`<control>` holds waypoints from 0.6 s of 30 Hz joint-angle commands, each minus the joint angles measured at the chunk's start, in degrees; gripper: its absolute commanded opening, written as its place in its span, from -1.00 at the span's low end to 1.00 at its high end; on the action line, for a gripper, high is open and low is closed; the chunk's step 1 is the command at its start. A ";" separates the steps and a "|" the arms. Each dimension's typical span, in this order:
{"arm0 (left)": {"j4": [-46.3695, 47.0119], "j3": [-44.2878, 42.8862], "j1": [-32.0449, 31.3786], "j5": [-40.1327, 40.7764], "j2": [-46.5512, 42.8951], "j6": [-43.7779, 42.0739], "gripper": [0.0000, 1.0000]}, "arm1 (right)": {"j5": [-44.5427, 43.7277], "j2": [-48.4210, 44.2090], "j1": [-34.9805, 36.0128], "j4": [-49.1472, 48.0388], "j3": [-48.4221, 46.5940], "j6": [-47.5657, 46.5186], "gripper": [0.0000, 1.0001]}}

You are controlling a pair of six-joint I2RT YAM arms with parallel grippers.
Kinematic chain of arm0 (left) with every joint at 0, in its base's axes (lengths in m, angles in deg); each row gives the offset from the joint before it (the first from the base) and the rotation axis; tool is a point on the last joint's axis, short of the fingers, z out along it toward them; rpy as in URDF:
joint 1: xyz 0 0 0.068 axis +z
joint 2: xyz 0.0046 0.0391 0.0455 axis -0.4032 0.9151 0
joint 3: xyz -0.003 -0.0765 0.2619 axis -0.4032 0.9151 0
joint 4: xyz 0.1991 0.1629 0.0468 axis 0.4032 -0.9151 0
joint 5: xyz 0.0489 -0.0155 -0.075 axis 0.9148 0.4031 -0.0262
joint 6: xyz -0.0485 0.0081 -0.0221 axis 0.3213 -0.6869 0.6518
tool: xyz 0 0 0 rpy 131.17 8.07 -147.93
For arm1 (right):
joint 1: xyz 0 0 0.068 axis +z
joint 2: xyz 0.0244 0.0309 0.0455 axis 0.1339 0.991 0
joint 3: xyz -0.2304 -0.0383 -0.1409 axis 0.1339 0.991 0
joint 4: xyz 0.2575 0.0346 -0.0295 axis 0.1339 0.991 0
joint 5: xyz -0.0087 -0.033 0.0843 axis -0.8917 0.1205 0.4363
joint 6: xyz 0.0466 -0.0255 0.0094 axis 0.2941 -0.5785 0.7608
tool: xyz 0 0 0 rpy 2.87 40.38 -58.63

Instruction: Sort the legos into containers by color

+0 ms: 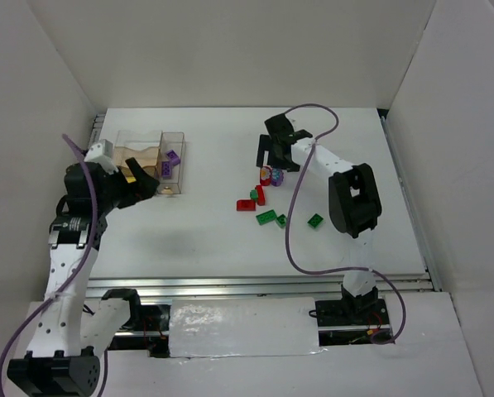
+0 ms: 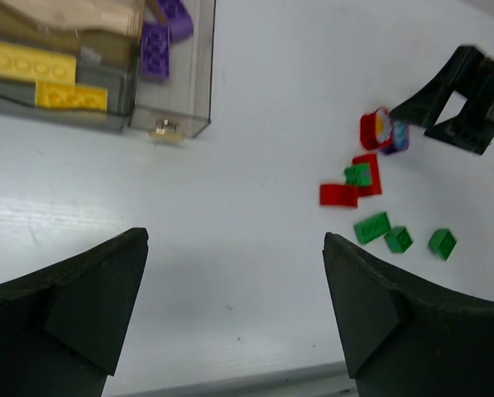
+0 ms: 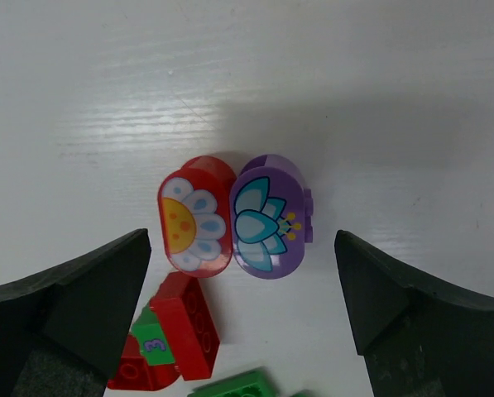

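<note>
The clear divided box (image 1: 117,139) stands at the back left and holds purple bricks (image 1: 171,160); the left wrist view shows yellow bricks (image 2: 69,96) and purple bricks (image 2: 155,50) in it. Loose legos lie mid-table: a red rounded flower brick (image 3: 194,215) beside a purple rounded one (image 3: 267,217), red bricks (image 3: 170,331), green bricks (image 1: 266,217). My right gripper (image 1: 270,159) is open, hovering over the two rounded bricks, jaws either side. My left gripper (image 1: 144,187) is open and empty just in front of the box.
White walls enclose the table. A small brass latch (image 2: 165,130) sticks out from the box's front. A purple cable (image 1: 294,217) loops over the table past the green bricks. The table's metal front rail (image 1: 271,284) runs along the near edge.
</note>
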 commanded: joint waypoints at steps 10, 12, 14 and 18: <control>0.20 5.44 -0.94 -3.34 0.95 -4.83 0.99 | 3.59 5.41 0.84 3.75 -3.89 -3.58 0.99; 0.29 5.62 -0.94 -3.86 0.86 -4.83 0.99 | 3.07 6.98 0.84 4.63 -4.33 -3.50 0.99; 0.20 5.71 -1.11 -4.48 1.21 -4.92 0.99 | 2.45 8.13 0.84 5.85 -5.55 -3.58 0.99; 0.38 5.80 -1.11 -5.36 1.47 -5.00 0.99 | 2.46 9.54 0.84 5.86 -6.87 -4.37 0.98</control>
